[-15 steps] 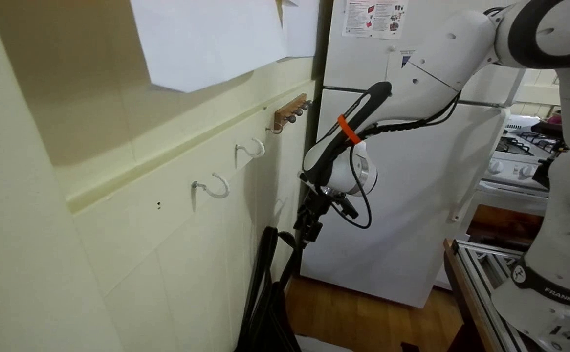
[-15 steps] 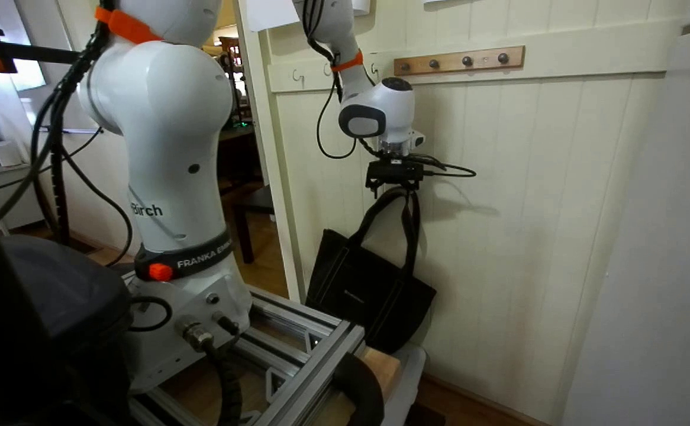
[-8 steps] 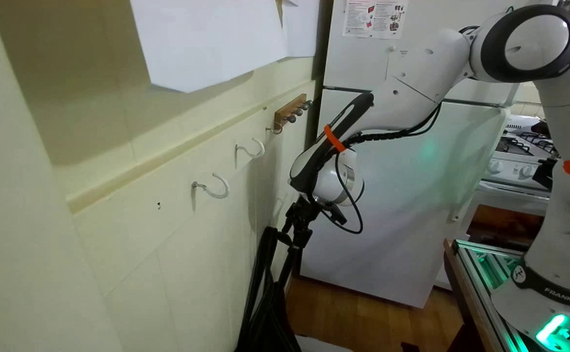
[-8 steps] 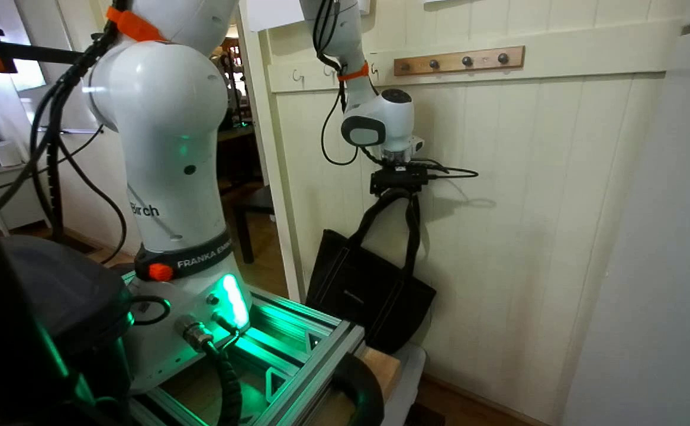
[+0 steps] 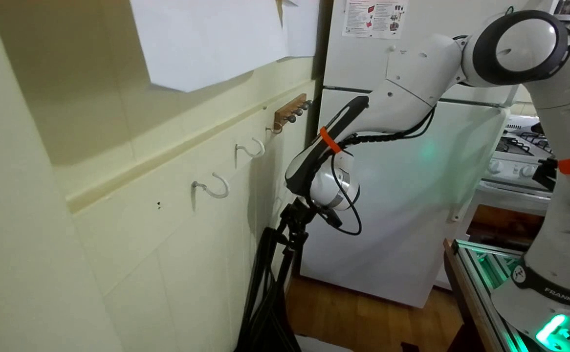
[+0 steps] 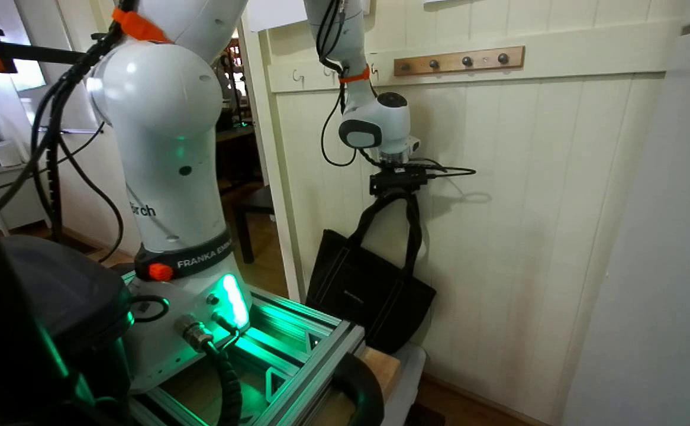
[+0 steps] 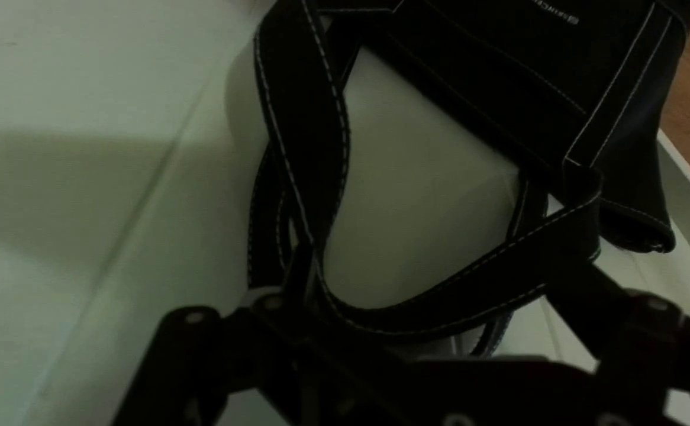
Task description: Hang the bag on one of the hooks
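Pale panelled wall [image 6: 522, 136] behind wide-parted pincer [image 7: 442, 269]; black bag [image 6: 374, 284], tilted, below; strap [image 7: 481, 293] between jaws; wooden hook rack [image 6: 450, 62] above.

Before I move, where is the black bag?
In the wrist view, the body of the black bag is at upper right, beyond the open gripper; in both exterior views it's below the gripper, beside the cream wall.

"FRANKA E…" stood on the black base band [image 6: 188, 262], "irch" on the white arm [image 6: 161, 171] above; the bag [image 6: 374, 290] bore illegible lettering [image 6: 354, 296].
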